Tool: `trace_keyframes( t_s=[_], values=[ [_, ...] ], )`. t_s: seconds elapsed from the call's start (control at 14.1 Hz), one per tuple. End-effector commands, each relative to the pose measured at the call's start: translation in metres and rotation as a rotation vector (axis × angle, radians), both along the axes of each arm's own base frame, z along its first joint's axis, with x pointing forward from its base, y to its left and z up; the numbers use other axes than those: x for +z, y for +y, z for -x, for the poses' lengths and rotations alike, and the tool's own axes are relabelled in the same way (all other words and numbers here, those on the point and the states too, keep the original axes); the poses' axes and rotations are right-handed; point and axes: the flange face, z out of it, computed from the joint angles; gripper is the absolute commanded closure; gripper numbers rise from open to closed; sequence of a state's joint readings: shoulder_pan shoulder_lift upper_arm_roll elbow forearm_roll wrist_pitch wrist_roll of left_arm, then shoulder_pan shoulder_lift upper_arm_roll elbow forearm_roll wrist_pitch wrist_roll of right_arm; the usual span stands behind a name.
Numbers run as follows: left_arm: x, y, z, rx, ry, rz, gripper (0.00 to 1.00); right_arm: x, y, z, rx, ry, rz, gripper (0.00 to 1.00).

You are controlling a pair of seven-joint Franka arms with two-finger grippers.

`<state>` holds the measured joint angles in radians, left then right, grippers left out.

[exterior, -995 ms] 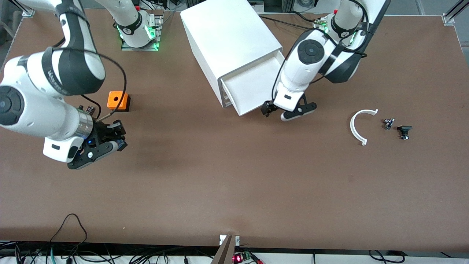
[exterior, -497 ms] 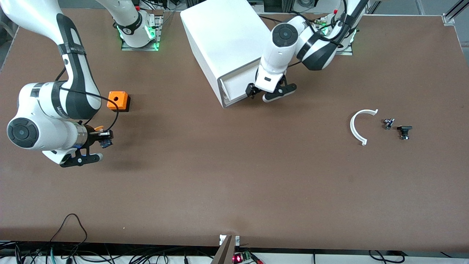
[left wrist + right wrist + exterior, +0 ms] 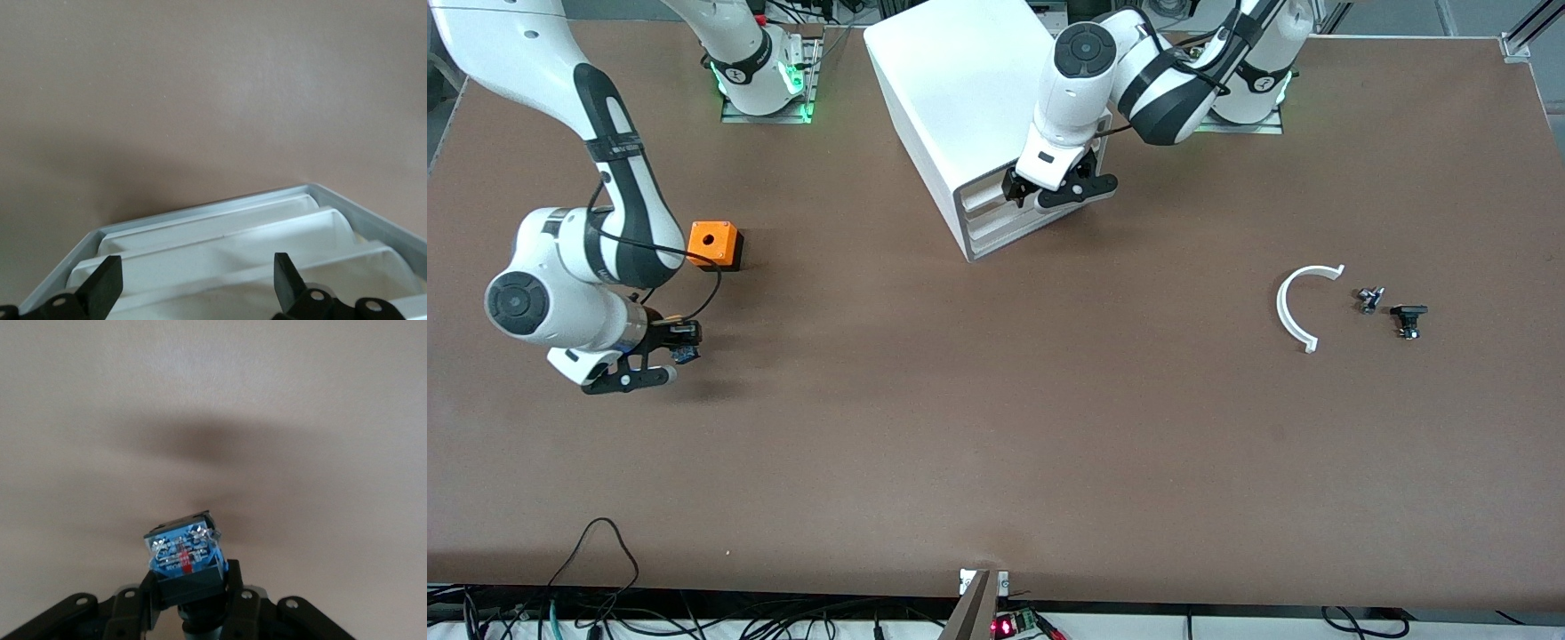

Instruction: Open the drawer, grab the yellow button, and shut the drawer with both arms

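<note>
The white cabinet [image 3: 978, 107] stands with all 4 drawer fronts flush, the drawer [image 3: 1005, 209] closed. The left gripper [image 3: 1049, 187] sits spread wide against those fronts, gripping nothing. The right gripper [image 3: 660, 348], over bare table near the orange cube [image 3: 714, 245], is clamped on the button [image 3: 185, 553].

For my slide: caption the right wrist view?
Right hand shut on the button, held above the bare brown table.

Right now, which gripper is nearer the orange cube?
Right. The right gripper, shut on the button, hangs beside the orange cube; the left gripper is at the cabinet's drawers.
</note>
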<state>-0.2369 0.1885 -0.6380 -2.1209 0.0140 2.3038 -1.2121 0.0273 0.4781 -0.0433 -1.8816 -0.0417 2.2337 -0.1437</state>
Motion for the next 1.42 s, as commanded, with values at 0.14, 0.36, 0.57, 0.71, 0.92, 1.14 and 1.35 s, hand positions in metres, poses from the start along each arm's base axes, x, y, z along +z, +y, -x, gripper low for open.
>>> trace_keyframes(
  t_s=[0.14, 0.36, 0.57, 0.71, 0.92, 1.14, 1.35],
  values=[
    [-0.007, -0.011, 0.03, -0.059, 0.021, -0.011, 0.0, -0.053, -0.017, 0.057, -0.001, -0.119, -0.004, 0.73],
    [-0.001, -0.002, 0.009, -0.027, -0.018, 0.016, 0.0, -0.049, -0.019, 0.053, -0.105, -0.127, -0.002, 0.0],
    [0.018, 0.043, -0.057, 0.077, -0.108, 0.026, 0.0, -0.002, -0.012, 0.024, -0.261, -0.041, 0.019, 0.0],
    [0.04, 0.083, -0.103, 0.031, -0.172, 0.032, 0.0, 0.047, 0.0, 0.003, -0.313, 0.009, 0.029, 0.0],
    [0.063, 0.158, -0.154, -0.184, -0.235, -0.004, 0.0, 0.128, 0.01, -0.02, -0.319, 0.043, 0.028, 0.0],
    [0.106, 0.21, -0.179, -0.301, -0.245, -0.053, 0.0, 0.193, 0.031, -0.031, -0.297, 0.04, 0.027, 0.0],
    [0.155, 0.264, -0.197, -0.432, -0.22, -0.095, 0.0, 0.244, 0.043, -0.032, -0.268, 0.014, 0.037, 0.0]
  ],
)
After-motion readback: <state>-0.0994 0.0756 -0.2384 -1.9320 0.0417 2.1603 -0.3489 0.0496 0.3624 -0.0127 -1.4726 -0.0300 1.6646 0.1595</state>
